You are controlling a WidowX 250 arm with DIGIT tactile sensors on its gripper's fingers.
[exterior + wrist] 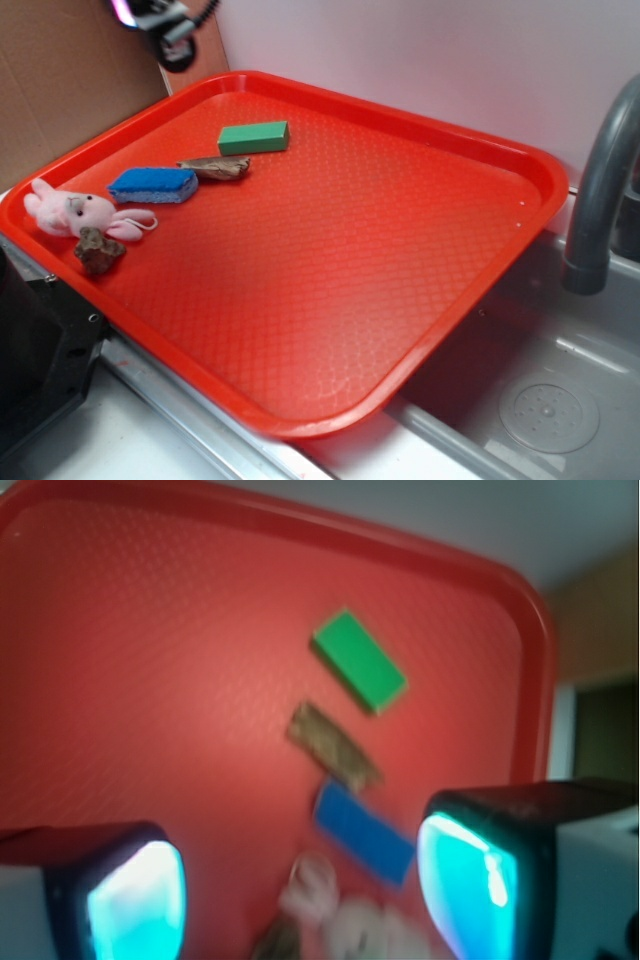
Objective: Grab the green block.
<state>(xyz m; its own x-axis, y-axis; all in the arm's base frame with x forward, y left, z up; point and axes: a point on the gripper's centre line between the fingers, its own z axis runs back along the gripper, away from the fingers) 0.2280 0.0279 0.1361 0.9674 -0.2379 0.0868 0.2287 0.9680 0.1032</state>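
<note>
The green block [254, 137] lies flat on the red tray [400, 250] near its far left corner. In the wrist view the green block [358, 661] lies slantwise, well ahead of the fingers. My gripper [300, 890] is open and empty, high above the tray; its two cyan-lit fingertips [135, 900] frame the bottom of the wrist view. In the exterior view only a bit of the gripper [165, 25] shows at the top left edge, above and left of the block.
A brown piece [215, 167] lies just in front of the block, then a blue sponge [153, 185], a pink plush rabbit [75, 212] and a brown lump [98, 250] along the tray's left rim. A grey faucet [600, 190] and sink stand at right; cardboard stands behind at left.
</note>
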